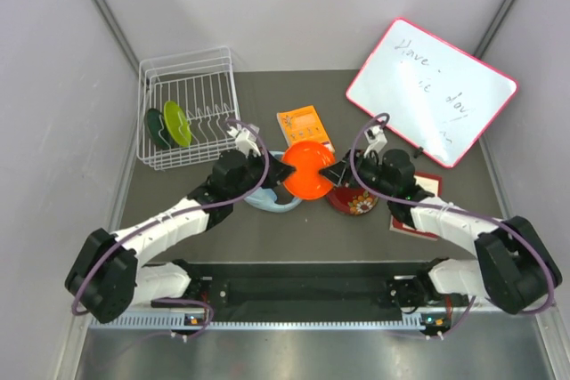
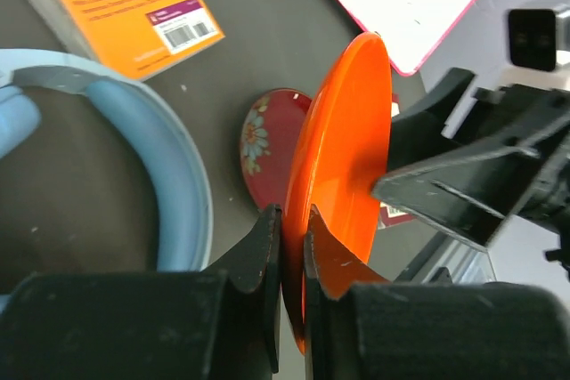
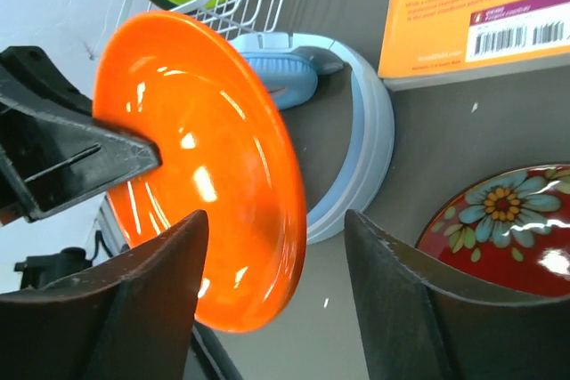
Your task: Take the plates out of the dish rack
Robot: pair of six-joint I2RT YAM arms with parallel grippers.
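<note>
Both arms (image 1: 174, 220) (image 1: 450, 215) angle inward: left gripper (image 2: 292, 215) pinches the orange plate (image 1: 307, 173), right gripper (image 3: 276, 217) spread around it.

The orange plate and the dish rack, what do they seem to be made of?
The orange plate looks like smooth glossy plastic, or possibly glazed ceramic: plain even colour with sharp white highlights and a thin rim. The dish rack looks like thin metal wire with a white coating, since its bars are slim, uniform and evenly white.

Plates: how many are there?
4. The left gripper pinches a round orange plate, a dark red flowered plate lies on the table, and a yellow-green plate and a teal plate stand in the white wire rack.
</note>
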